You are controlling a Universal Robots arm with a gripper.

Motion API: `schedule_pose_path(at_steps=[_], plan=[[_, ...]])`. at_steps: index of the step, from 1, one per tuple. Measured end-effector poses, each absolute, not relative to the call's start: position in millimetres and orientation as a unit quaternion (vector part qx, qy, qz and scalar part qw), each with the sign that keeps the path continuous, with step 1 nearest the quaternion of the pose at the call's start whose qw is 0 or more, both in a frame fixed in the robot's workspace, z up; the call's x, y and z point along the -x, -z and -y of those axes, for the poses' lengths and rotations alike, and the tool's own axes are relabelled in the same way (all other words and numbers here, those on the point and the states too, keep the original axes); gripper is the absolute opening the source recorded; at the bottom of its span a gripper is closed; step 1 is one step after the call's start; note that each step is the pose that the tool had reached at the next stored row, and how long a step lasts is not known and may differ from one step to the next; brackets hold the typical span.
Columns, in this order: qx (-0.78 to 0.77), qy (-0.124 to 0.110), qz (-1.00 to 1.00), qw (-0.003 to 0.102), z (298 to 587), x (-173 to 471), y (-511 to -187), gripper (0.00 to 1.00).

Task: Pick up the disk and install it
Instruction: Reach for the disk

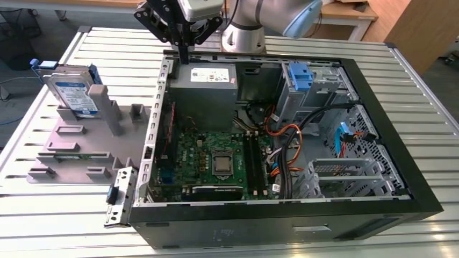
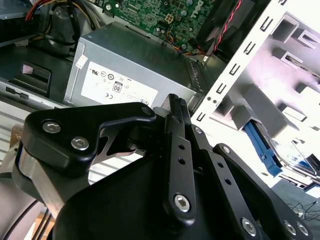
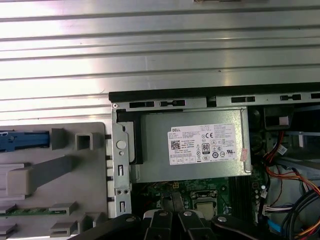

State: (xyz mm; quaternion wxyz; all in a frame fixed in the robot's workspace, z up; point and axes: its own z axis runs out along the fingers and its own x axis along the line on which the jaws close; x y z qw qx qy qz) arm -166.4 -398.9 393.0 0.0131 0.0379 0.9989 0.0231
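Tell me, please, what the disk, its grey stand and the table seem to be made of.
Disk: likely metal, with a silvery body around a white-and-blue label; its blue rails look like matte plastic.
Stand: probably plastic, uniform matte grey with blocky shapes.
Table: apparently aluminium, with brushed silver slats that reflect light brightly.
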Motion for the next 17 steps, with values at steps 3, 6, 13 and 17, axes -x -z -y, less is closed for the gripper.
schedule_pose_path(at_steps=[3,6,13,17], plan=[[-0.038,-0.023,-0.999,0.013,399,166,-393,0.11],[-0.038,-0.023,-0.999,0.013,399,166,-393,0.11],[-0.038,-0.023,-0.999,0.013,399,176,-393,0.11],[-0.038,-0.023,-0.999,0.013,399,183,-393,0.11]])
